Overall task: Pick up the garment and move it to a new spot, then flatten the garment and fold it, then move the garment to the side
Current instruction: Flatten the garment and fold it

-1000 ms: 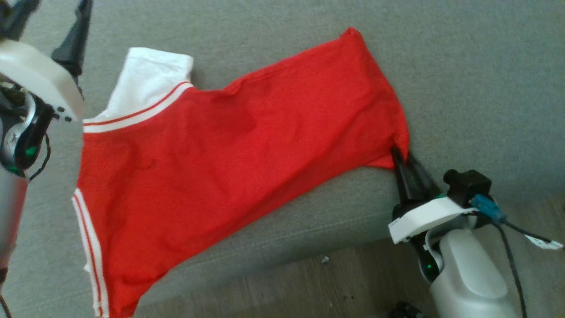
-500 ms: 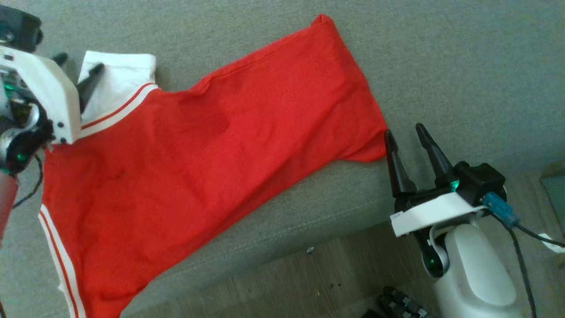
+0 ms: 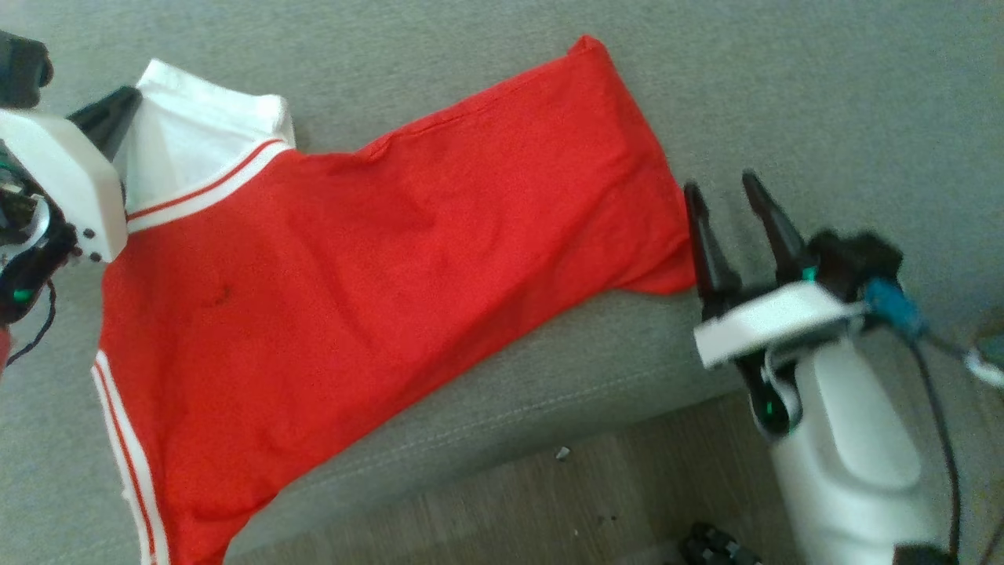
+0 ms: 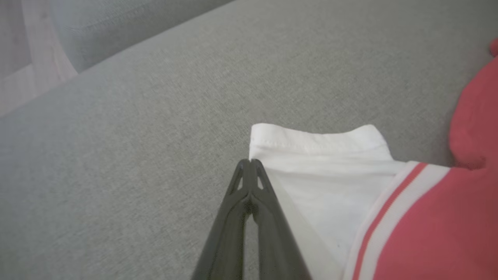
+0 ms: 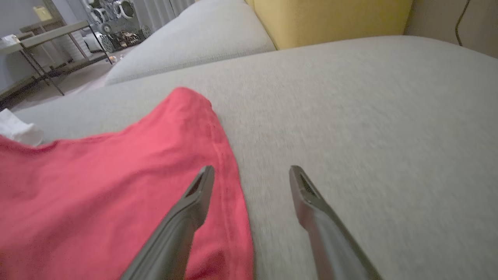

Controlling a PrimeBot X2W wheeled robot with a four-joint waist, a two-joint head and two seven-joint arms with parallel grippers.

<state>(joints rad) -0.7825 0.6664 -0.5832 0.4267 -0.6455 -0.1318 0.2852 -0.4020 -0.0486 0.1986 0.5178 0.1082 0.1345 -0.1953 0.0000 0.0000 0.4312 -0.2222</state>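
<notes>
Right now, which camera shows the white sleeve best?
The left wrist view: the white sleeve lies close up, hem and stripes clear. The head view shows the sleeve smaller, upper left; the right wrist view catches a white scrap at its left edge.

Matt red cloth garment (image 3: 376, 259) on coarse grey woven upholstery (image 3: 823, 94); wood-grain floor (image 3: 486, 510) at 6 o'clock; smooth glossy white plastic forearm (image 3: 847, 455).

Head looks down — wrist views skim close, sharing the garment (image 3: 376, 259).
</notes>
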